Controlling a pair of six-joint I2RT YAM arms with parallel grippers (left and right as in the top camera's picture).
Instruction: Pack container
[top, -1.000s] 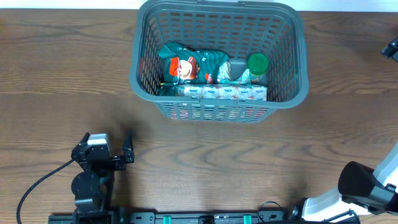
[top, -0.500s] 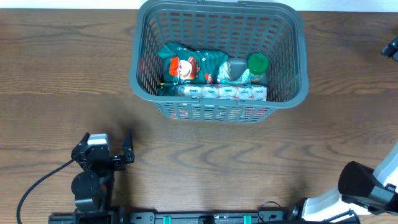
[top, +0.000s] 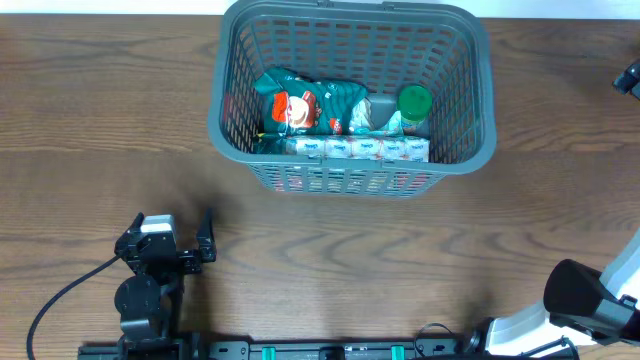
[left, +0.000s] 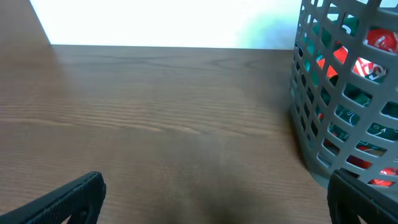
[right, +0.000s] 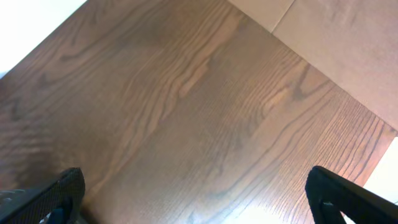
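Container sits against the far edge of the desk, about midway between the two far corners. It is upright, with its rim level. From overhead I read three things on its bottom:
- a green snack bag with a red figure printed on it, lying toward the left wall
- a green-capped bottle toward the right wall
- a row of white packets along the near wall, touching the bag and the bottle's side

Left gripper is low near the desk's near-left corner, well apart from the container. In its wrist view the fingers sit at the two bottom corners of the frame – spread wide, bare wood between them, nothing held. The container's lattice wall fills the right side of that view, red and green showing through the slots.

Right gripper – fingers likewise wide apart, nothing between them. Its camera looks down on bare wood grain near a desk edge, with a beige surface beyond. Overhead shows the right arm at the near-right corner and a dark tip of its gripper at the right edge, toward the far side. I cannot see the rest of that gripper from above.
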